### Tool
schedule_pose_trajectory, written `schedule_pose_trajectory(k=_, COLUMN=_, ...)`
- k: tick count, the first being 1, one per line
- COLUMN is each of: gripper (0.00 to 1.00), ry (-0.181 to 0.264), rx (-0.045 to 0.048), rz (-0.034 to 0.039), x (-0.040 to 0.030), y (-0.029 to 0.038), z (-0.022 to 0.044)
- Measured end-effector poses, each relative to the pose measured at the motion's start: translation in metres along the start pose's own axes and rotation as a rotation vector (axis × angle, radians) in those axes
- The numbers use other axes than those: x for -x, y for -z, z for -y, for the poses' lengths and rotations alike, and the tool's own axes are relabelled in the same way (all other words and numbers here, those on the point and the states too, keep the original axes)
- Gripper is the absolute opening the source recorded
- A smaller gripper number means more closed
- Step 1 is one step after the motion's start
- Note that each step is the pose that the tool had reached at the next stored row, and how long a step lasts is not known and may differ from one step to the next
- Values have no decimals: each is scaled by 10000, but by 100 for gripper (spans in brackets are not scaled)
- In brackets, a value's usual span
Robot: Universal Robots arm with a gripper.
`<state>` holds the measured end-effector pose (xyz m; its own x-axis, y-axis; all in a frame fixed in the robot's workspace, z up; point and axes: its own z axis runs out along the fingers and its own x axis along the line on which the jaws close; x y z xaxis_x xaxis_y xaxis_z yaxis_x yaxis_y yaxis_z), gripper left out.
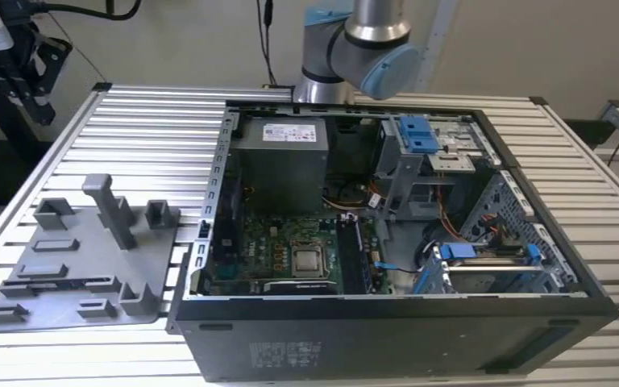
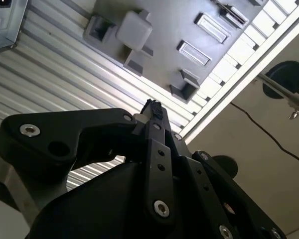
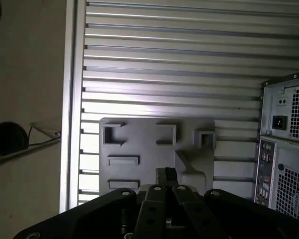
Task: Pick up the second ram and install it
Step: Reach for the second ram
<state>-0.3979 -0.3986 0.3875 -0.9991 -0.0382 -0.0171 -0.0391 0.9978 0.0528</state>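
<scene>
Your second ram (image 1: 60, 283) lies flat in a long slot of the grey tray (image 1: 143, 254), at the tray's end nearest the exterior camera. In the second wrist view it's a dark sliver, well apart from your gripper (image 2: 153, 110). The gripper hangs above the tray with its fingertips (image 3: 161, 175) pressed together and nothing between them. Several tray pockets sit between gripper and stick. The tray rests on the slatted table (image 1: 159, 121), with the open computer case (image 1: 396, 339) just beside it on the exterior view's right.
</scene>
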Motion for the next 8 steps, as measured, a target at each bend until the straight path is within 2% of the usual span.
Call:
schedule_pose_trajectory(k=4, gripper=11, ry=56, rx=1, rz=-4, x=-70, y=0, z=-3)
schedule_pose_trajectory(k=8, gripper=11, ry=74, rx=2, rz=-3, x=-82, y=-1, z=-4)
